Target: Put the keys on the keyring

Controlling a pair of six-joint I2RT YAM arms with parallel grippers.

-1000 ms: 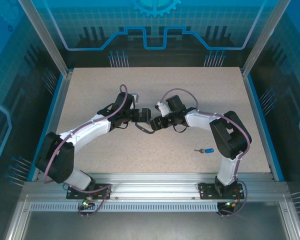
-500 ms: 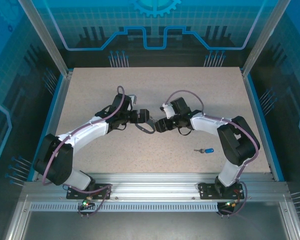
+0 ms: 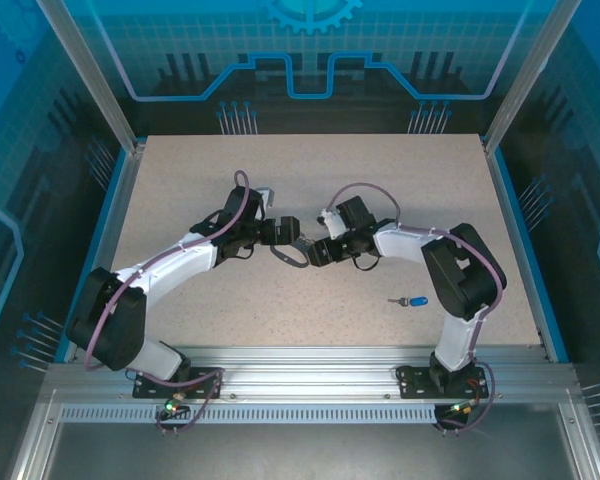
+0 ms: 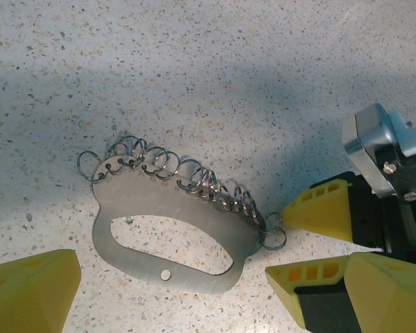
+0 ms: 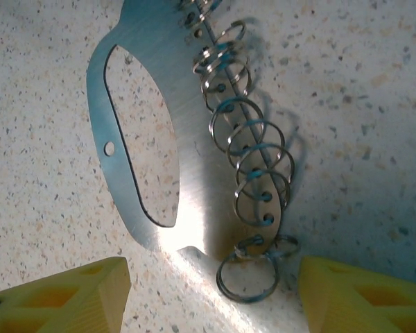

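Note:
The keyring [image 4: 173, 267] is a flat silvery plate with an oval cut-out and a row of several split rings [image 5: 253, 163] along one edge; it lies flat on the speckled table [image 3: 310, 180]. My left gripper [image 4: 217, 277] is open and hovers above the plate without touching it. My right gripper [image 5: 215, 284] is open too, its yellow fingers [image 4: 319, 208] on either side of the plate's end ring [image 5: 248, 279]. In the top view the two grippers [image 3: 283, 236] [image 3: 315, 250] meet over the keyring [image 3: 293, 254]. The blue-headed key [image 3: 415, 301] lies alone, near the right arm's base.
Blue walls and aluminium posts [image 3: 505, 100] fence the table on three sides. A metal rail [image 3: 310, 360] with both arm bases runs along the near edge. Bare tabletop lies behind the grippers and at the front left.
The right arm's elbow swung outward and came back, with its gripper shifting slightly by the keyring's end. The left arm and the key stayed put.

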